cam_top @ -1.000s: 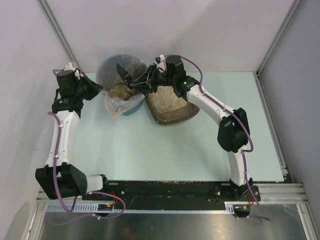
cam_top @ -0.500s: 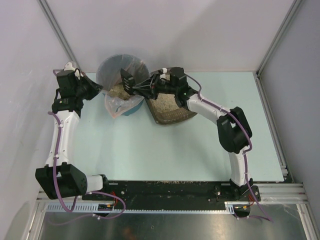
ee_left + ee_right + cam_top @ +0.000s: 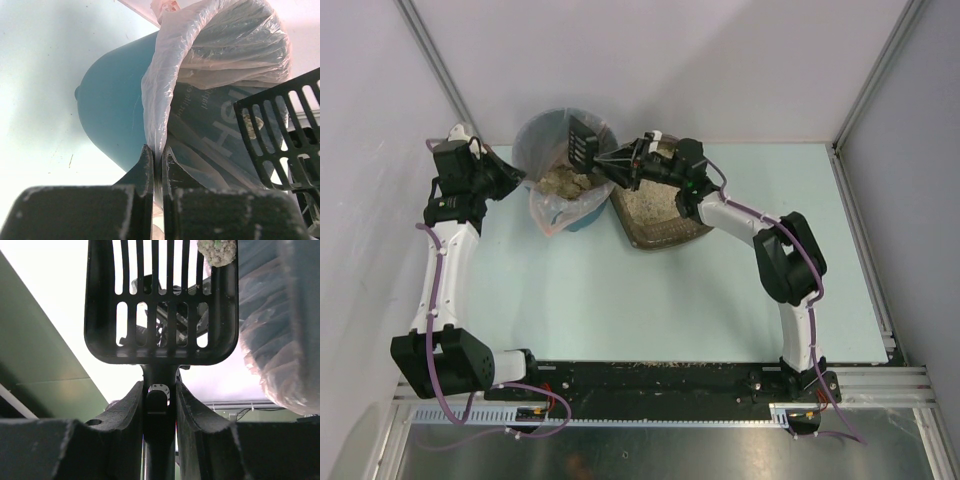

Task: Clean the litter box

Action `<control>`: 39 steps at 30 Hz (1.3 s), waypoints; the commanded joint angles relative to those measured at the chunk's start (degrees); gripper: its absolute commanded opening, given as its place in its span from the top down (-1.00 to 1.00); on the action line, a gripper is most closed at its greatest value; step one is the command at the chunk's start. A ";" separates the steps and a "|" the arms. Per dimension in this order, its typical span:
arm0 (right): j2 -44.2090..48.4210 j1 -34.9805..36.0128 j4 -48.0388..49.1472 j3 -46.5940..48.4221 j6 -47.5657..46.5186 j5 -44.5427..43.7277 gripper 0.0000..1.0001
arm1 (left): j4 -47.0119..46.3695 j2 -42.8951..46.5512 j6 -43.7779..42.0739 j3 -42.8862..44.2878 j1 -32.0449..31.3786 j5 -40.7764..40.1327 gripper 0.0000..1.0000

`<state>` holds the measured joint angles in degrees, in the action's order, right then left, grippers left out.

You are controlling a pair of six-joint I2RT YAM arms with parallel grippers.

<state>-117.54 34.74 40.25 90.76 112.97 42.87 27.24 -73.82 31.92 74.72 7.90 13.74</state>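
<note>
The litter box (image 3: 662, 243) is a grey-brown tray of beige granules (image 3: 648, 205), right of the teal bin (image 3: 582, 222). My right gripper (image 3: 625, 166) (image 3: 160, 388) is shut on the handle of a black slotted scoop (image 3: 582, 141) (image 3: 160, 305), which hangs tilted over the bin's mouth. A pale clump (image 3: 216, 251) sits at the scoop's far corner. My left gripper (image 3: 523, 178) (image 3: 157, 156) is shut on the clear plastic liner (image 3: 210, 50) at the left rim of the bin (image 3: 115, 105). The scoop (image 3: 280, 130) also shows in the left wrist view.
The bin holds a heap of sandy litter (image 3: 560, 182) inside its liner. White walls with metal corner posts (image 3: 430, 60) close in behind and to both sides. Spilled grains lie on the black base rail (image 3: 650, 372) at the near edge.
The right arm has turned the scoop almost in place above the bin, tipping it steeper. The left arm has stayed put, pinching the liner.
</note>
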 commanded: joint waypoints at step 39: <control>11.10 1.38 -60.61 24.36 -57.84 -14.11 1.00 | 0.70 0.78 -2.74 0.25 -0.96 2.61 1.00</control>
<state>-109.38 35.73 -2.52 107.57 71.61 36.71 27.24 -73.82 31.90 74.72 7.88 13.72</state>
